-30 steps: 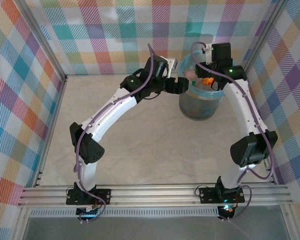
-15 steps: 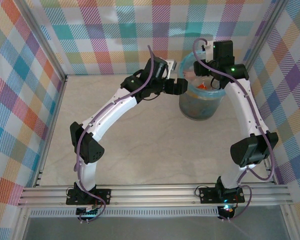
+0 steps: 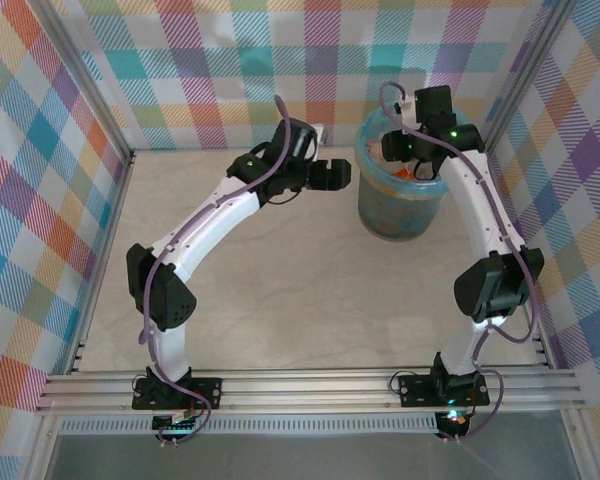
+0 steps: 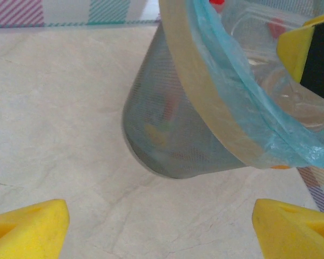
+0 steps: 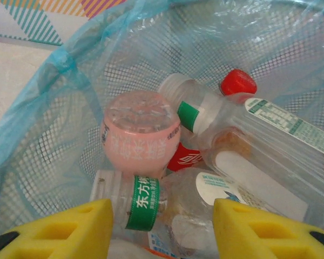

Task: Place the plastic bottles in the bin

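The bin (image 3: 400, 215) stood near the far right corner of the surface (image 3: 280, 300). A second before, my right hand (image 3: 408, 150) had hung over the rim with an orange bottle (image 3: 407, 172) at its fingers. Now that orange colour showed lower, inside the bin, and the hand was released, with nothing between its yellow fingers.

From the right wrist, the open hand (image 5: 162, 226) looked down at a slant into the blue bag. The bottles lay heaped there: one showing its pink base (image 5: 141, 132), a clear one with a red cap (image 5: 238, 82), and a green-labelled one (image 5: 142, 202) nearest the fingers.

My left hand (image 3: 332, 176) had drawn back from the bin's left side and stood apart from it, also released and empty. Its wrist view showed the mesh wall (image 4: 162, 135) ahead, between spread fingers.

Every bottle I could see lay in the bin, so I judged this drop had landed and the task was at or near its end.
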Controlling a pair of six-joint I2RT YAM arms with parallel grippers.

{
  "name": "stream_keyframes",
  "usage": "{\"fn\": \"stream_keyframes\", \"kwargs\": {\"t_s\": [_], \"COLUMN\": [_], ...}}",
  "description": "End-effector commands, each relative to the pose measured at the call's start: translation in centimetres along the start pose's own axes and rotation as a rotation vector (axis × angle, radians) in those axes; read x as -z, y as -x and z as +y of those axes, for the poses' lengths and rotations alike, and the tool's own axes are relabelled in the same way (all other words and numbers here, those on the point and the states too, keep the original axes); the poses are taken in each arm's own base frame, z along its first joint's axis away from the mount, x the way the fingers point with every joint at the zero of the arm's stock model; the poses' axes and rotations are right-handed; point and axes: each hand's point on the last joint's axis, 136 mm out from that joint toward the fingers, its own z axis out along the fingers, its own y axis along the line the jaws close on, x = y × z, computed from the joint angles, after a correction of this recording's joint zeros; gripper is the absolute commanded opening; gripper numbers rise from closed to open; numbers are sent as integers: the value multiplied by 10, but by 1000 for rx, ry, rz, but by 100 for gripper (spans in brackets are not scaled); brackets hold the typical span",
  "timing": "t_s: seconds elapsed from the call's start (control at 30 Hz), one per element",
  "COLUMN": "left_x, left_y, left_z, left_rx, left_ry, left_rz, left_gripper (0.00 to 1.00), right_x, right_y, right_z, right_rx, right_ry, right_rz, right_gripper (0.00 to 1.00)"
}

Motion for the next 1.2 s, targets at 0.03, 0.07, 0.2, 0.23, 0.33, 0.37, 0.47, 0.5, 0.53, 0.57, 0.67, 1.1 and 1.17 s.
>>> {"fn": "stream_keyframes", "kwargs": {"t_s": [0.03, 0.07, 0.2, 0.23, 0.33, 0.37, 0.47, 0.5, 0.53, 0.57, 0.67, 1.1, 1.17], "left_x": [62, 73, 122, 136, 176, 189, 216, 222, 229, 235, 243, 206, 197], "left_y": [43, 49, 58, 58, 49, 43, 16, 6, -7, -20, -58, -159, -164], "left_z": [14, 20, 46, 53, 75, 83, 113, 122, 132, 142, 169, 261, 275], "left_rx": [9, 4, -35, -48, -101, -116, -144, -143, -139, -135, -129, -125, -104], "left_ry": [32, 49, 148, 179, 280, 321, 446, 480, 516, 547, 620, 749, 744], "left_rz": [-165, -194, -314, -349, -445, -473, -515, -519, -525, -528, -531, -587, -577], "left_gripper": [87, 87, 87, 88, 88, 88, 88, 88, 89, 88, 89, 89, 88], "right_x": [53, 65, 113, 124, 155, 163, 185, 190, 194, 196, 190, 80, 62], "right_y": [41, 48, 62, 62, 49, 42, 13, 3, -10, -24, -66, -203, -209], "right_z": [7, 8, 15, 18, 23, 23, 25, 25, 25, 25, 24, -13, -19], "right_rx": [-37, -42, -64, -74, -109, -124, -171, -184, -195, -201, -217, -179, -135], "right_ry": [49, 53, 94, 111, 148, 153, 170, 174, 181, 182, 163, -75, -118], "right_rz": [-115, -140, -238, -258, -311, -329, -413, -440, -461, -467, -405, -334, -349], "right_gripper": [53, 54, 56, 56, 56, 56, 58, 58, 58, 58, 59, 68, 70]}}
